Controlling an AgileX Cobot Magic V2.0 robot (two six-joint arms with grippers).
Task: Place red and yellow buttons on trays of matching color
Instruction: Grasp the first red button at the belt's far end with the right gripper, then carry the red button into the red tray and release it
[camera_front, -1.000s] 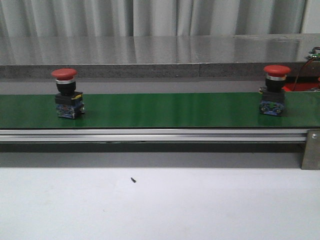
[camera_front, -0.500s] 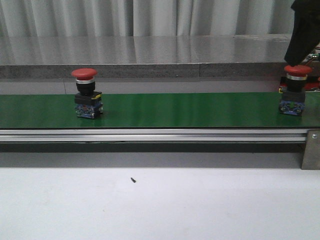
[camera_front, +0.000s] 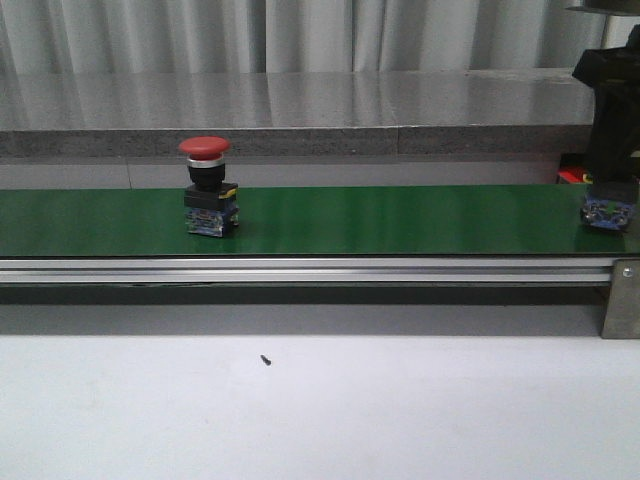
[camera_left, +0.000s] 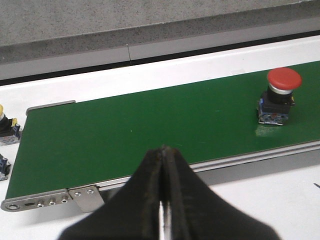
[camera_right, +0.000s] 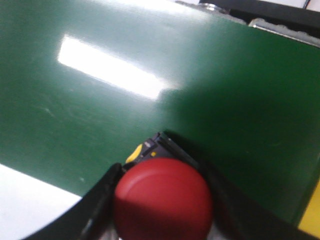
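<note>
**Right Arm Over Belt-End Button**

Right gripper (camera_right: 162, 220) down over upright red button (camera_right: 162, 197) at conveyor belt (camera_front: 400, 220) right end, fingers flanking cap; clamped on it. Second red button (camera_front: 208, 187) mid-belt, nearer left gripper (camera_left: 162, 200), pressed closed, empty.

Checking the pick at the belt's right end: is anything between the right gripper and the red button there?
Nothing visible. The right gripper is already down over the red button on the green belt, one dark finger on each side of the cap. The fingers are closed on it.
</note>
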